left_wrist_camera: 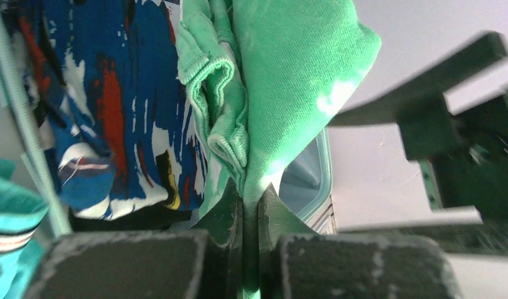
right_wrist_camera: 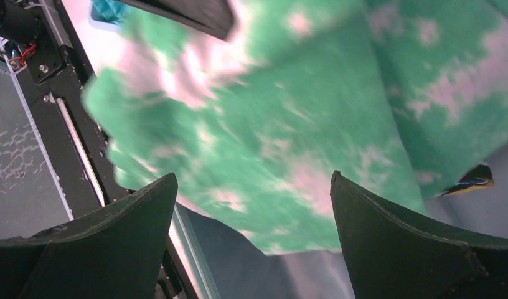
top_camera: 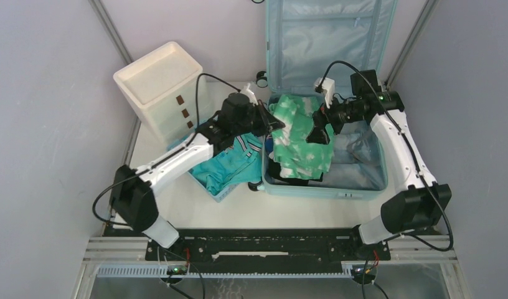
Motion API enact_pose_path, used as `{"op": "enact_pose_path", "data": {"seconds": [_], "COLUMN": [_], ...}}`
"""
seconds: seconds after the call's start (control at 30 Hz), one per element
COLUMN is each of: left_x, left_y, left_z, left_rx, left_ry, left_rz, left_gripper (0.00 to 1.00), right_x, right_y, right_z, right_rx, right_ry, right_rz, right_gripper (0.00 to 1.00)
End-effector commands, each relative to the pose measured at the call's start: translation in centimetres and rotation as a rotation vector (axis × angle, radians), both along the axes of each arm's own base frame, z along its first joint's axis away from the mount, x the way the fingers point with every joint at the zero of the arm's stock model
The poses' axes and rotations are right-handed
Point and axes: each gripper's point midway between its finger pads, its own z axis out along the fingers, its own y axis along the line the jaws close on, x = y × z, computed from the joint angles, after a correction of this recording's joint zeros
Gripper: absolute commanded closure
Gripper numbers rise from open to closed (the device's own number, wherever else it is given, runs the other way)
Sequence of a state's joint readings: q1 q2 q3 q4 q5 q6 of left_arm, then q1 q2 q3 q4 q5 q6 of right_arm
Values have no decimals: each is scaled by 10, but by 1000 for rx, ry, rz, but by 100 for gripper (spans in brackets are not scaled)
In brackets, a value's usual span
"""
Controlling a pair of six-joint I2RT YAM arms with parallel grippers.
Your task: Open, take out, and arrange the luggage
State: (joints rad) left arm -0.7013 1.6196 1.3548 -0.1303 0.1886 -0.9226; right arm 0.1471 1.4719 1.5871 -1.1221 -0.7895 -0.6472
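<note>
Luggage (top_camera: 320, 189), a large light-blue hard-shell suitcase with pale blue-grey fabric lining, lies open on the white worktop (top_camera: 239, 212) directly beneath both sets of jaws. Its lid stands upright behind them, and one small black-and-white wheel (top_camera: 261, 78) shows at the back left corner.

The left jaws are pinched tight on a green-and-white blotched knit garment (top_camera: 298, 140). In the left wrist view the two dark fingers (left_wrist_camera: 223, 212) meet with only a thin fold of the cloth's edge between them. The rest of the cloth spreads away ahead of the tips, with a thick folded hem just to their left. The garment hangs over the suitcase's lower half, drooping toward a dark piece of clothing (top_camera: 282, 173) in the shell below.

The right jaws stand wide apart, facing the same garment from the opposite side. In the right wrist view both curved fingers (right_wrist_camera: 102, 243) frame the cloth, which hangs ahead of them. No contact with either finger shows, and I cannot tell whether the cloth reaches in between the tips.

Ahead of the left jaws and to their left shows a blue, red and white patterned fabric (left_wrist_camera: 114, 106). Under the left arm (top_camera: 177, 162), a small blue lattice plastic basket (top_camera: 223, 190) holding turquoise clothing (top_camera: 230, 168) sits just beside the suitcase's left wall. Further left of those jaws stands a white drawer unit with brown handles (top_camera: 158, 87). The right arm (top_camera: 398, 146) reaches in from the suitcase's right side.
</note>
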Motion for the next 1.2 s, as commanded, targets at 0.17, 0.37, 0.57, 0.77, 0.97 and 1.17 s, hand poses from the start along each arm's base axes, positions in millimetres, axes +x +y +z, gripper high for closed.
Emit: {"op": "enact_pose_path", "data": {"seconds": [0.17,0.37,0.57,0.77,0.97,1.17], "left_x": [-9,-11,-21,-28,-24,-22], "left_y": [77,136,202,252,287,322], "left_z": [54,58,56,21,-25,-58], "left_rx": [-5,59,117,134,162,187], "left_ry": [-196,-252,-294,-236,-165,-133], "left_rz": [147,280,453,613,730,851], "left_gripper": [100,100,100,100,100,100], "right_x": [29,33,36,38,38,37], "right_y": [-8,-8,-11,-12,-11,-11], "right_z": [-23,-51,-81,-103,-111,-115], "right_rx": [50,55,24,-9,-23,-33], "right_ry": [33,110,189,256,275,283], "right_rz": [-98,-125,-157,-172,-171,-172], "right_gripper": [4,7,9,12,12,12]}}
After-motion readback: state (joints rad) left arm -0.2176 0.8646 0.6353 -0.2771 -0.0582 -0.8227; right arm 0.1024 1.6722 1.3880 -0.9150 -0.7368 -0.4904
